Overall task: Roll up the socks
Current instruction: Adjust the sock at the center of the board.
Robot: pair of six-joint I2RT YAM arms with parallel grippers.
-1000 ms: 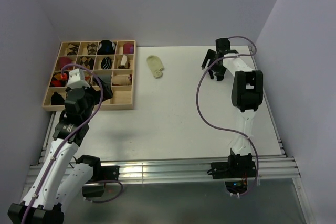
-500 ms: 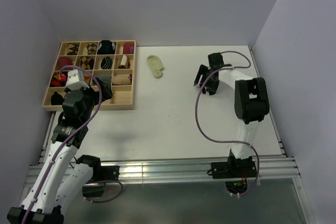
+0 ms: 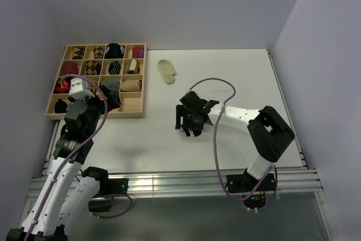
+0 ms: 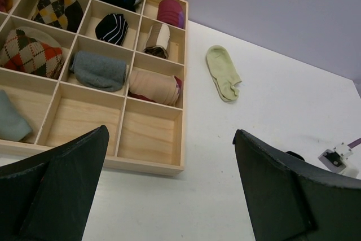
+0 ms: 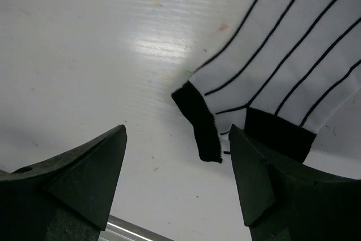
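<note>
Wooden tray [image 3: 96, 115] sits at the far-left side of the white table [image 3: 169, 139], 4 compartments across. Rolled socks inside: argyle rolls [image 4: 56, 7] toward the left, a grey roll [image 4: 100, 70] 1 slot left of a beige roll [image 4: 153, 86], and a maroon roll [image 4: 170, 12] in the far right corner.

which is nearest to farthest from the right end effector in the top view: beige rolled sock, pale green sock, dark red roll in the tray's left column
1. pale green sock, just right of the tray, up-left of the right end effector.
2. beige rolled sock, tray's right column.
3. dark red roll, tray's left column.
</note>
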